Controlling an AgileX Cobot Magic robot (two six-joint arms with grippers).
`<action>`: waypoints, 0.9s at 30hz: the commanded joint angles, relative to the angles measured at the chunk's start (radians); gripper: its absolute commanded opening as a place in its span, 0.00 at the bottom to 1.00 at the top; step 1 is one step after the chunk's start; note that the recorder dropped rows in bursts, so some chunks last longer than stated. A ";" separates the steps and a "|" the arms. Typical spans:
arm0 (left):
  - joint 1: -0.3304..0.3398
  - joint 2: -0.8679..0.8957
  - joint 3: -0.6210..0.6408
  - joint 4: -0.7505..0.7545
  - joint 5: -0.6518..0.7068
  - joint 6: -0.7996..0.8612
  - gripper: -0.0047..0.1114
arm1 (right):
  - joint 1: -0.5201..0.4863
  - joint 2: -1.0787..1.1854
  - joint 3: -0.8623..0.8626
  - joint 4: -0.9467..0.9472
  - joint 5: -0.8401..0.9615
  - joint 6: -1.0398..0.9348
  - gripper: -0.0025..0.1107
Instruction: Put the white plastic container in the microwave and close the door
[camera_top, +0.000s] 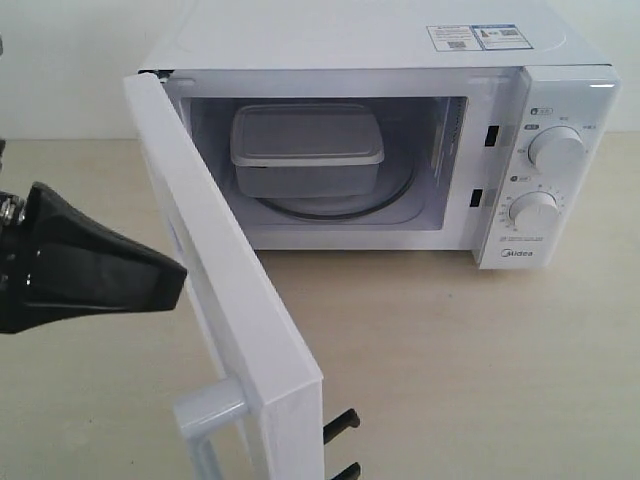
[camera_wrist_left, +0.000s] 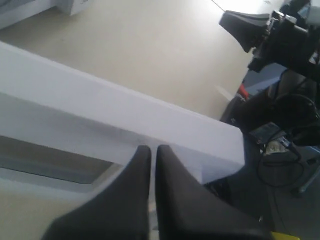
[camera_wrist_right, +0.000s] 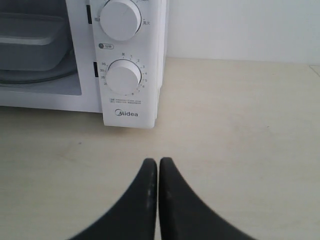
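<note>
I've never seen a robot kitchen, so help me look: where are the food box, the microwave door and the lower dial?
food box (camera_top: 307, 135), exterior view, middle of its lid.
microwave door (camera_top: 232, 270), exterior view, its white frame.
lower dial (camera_wrist_right: 124, 76), right wrist view, knob centre.

Left claw (camera_wrist_left: 153, 149), black, tapered fingers (camera_wrist_left: 125, 200) (matte)

container (camera_top: 307, 148) inside microwave (camera_top: 350, 45) on turntable (camera_top: 345, 208); door (camera_top: 230, 300) open left
</note>
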 joint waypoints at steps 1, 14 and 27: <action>-0.029 -0.005 0.002 -0.011 0.021 0.043 0.08 | -0.002 -0.005 0.000 -0.012 -0.009 -0.002 0.03; -0.029 -0.110 0.002 0.216 0.016 -0.127 0.08 | -0.002 -0.005 0.000 -0.018 -0.173 -0.090 0.03; -0.029 -0.134 0.002 0.309 0.020 -0.179 0.08 | -0.002 -0.005 -0.023 0.068 -1.268 0.176 0.03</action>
